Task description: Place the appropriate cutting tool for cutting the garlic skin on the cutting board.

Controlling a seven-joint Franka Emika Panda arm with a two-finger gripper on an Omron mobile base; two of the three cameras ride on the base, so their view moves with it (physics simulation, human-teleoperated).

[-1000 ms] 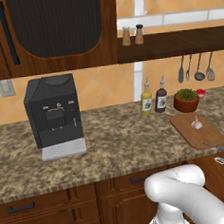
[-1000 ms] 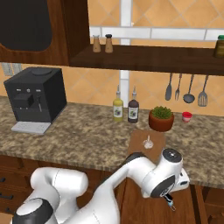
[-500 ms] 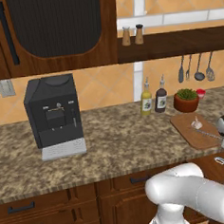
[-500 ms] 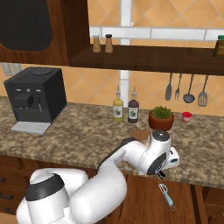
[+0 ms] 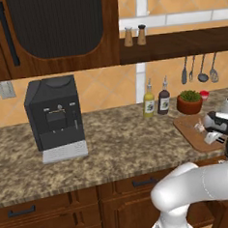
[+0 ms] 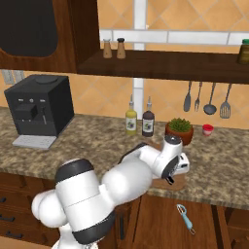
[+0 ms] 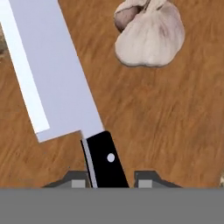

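Hand view: silver-bladed, black-handled knife [image 7: 65, 87] poised over the brown wooden cutting board [image 7: 166, 122].
The gripper [image 7: 107, 180] is clamped on its handle, the whitish garlic bulb [image 7: 148, 33] just beside the blade. Placement step; next, I judge, lower and release.

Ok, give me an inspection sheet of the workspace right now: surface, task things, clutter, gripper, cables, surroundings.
Surface: speckled stone counter, over wooden drawers.
Task things: knife held over the cutting board; garlic lies on the board, apart from the blade.
Clutter: coffee machine, two bottles, potted plant, small red cup, teal-handled utensil off the counter.
Gripper: gripper shut on the knife's black handle.
Cables: nothing seen.
Surroundings: shelf with shakers, hanging utensils, tiled wall.
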